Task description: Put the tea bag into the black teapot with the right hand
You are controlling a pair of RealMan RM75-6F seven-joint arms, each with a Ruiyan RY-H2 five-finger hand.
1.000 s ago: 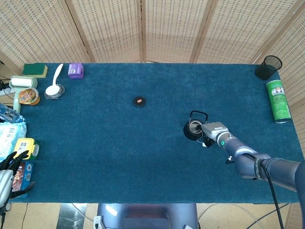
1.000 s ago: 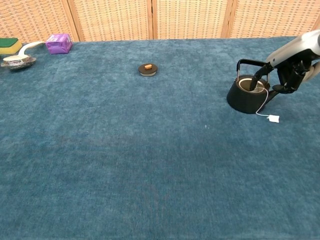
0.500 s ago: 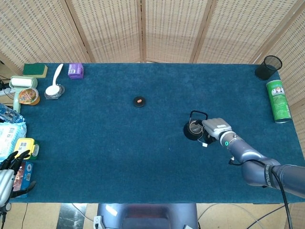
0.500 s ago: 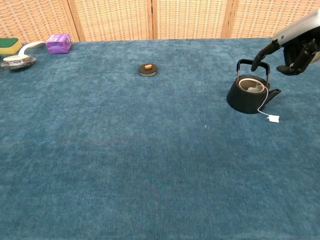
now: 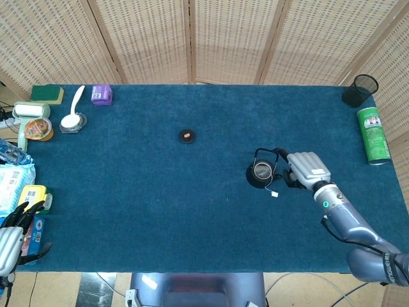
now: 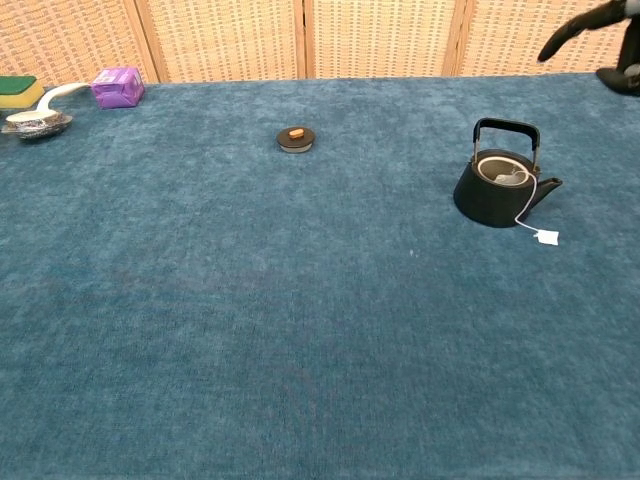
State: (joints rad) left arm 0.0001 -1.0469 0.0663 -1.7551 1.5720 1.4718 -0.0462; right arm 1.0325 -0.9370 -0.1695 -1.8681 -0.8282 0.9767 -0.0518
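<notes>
1. Pale and crumpled, the tea bag (image 6: 507, 178) is lying inside the open mouth of the black teapot (image 6: 497, 196), and we are seeing it there in both views.
2. Its white string (image 6: 526, 206) is trailing over the pot's rim on the spout side and running down to the cloth, ending in a small paper tag (image 6: 547, 237) lying flat just beside the pot, toward the table's near edge.
3. We are finding the teapot standing upright on the blue tablecloth (image 6: 300, 300), its bail handle (image 6: 506, 130) raised and its spout (image 6: 549, 185) pointing toward the robot's right.
4. Our right hand (image 5: 305, 169) is hovering just beside the pot on the spout side, apart from it, holding nothing, fingers loosely spread.
5. A small round lid (image 6: 296, 139) with an orange knob is sitting well apart from the pot, toward the table's middle.
6. Our left hand (image 5: 16, 233) is resting off the table's left near corner, fingers apart and empty.
</notes>
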